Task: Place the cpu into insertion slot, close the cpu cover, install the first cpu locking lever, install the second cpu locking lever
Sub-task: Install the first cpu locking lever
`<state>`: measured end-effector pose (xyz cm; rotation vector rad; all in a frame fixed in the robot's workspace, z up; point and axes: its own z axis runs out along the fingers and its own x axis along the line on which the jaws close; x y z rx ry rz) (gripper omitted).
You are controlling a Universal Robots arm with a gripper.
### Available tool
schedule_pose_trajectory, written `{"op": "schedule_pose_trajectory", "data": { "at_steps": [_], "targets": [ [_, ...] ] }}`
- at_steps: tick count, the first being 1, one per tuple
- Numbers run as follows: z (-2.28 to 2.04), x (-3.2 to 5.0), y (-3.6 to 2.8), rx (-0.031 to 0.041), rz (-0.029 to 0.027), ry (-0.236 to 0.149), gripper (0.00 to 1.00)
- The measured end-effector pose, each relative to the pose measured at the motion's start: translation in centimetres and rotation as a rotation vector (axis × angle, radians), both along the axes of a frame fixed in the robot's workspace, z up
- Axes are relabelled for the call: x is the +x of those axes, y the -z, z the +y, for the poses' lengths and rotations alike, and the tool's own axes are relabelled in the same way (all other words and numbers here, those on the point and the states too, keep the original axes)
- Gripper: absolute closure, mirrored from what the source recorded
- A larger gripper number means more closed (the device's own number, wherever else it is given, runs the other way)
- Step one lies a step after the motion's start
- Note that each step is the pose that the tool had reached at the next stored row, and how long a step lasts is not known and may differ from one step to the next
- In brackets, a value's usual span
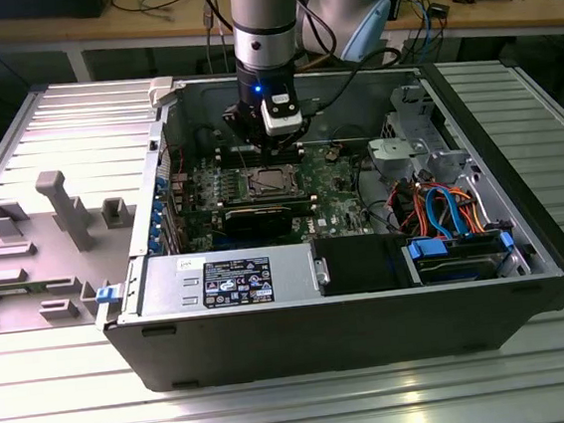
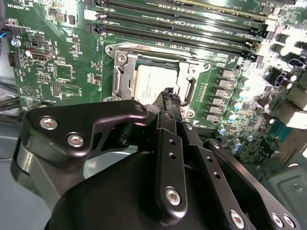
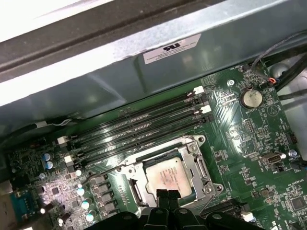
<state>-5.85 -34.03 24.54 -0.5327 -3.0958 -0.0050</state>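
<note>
Hangs the gripper straight down into the open computer case, over the green motherboard at the case's far side, toward the exterior view's left. Holds it clenched on nothing, fingertips drawn together just above the cpu; cannot tell whether touching. Probably suits pushing or hooking a thin part better than pinching one. Finds the cpu lying flat inside the insertion slot, silver top up, with the cpu cover seemingly lowered around it so as to leave the metal bare through its window. Cannot tell from the thin wire levers beside the slot whether latched or free. Counts one arm, one gripper, one cpu, one cover, one insertion slot. Counts also four long memory slots just beyond the socket on its far side, and one coin battery on the board.
</note>
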Motion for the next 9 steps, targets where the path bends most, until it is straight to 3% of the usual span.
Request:
{"op": "schedule_pose_trajectory", "data": {
  "at_steps": [6, 9],
  "targets": [
    [-0.08, -0.02, 0.00, 0.0000, -0.0005, -0.048, 0.89],
    [-0.09, -0.02, 0.00, 0.0000, -0.0005, -0.051, 0.89]
  ]
}}
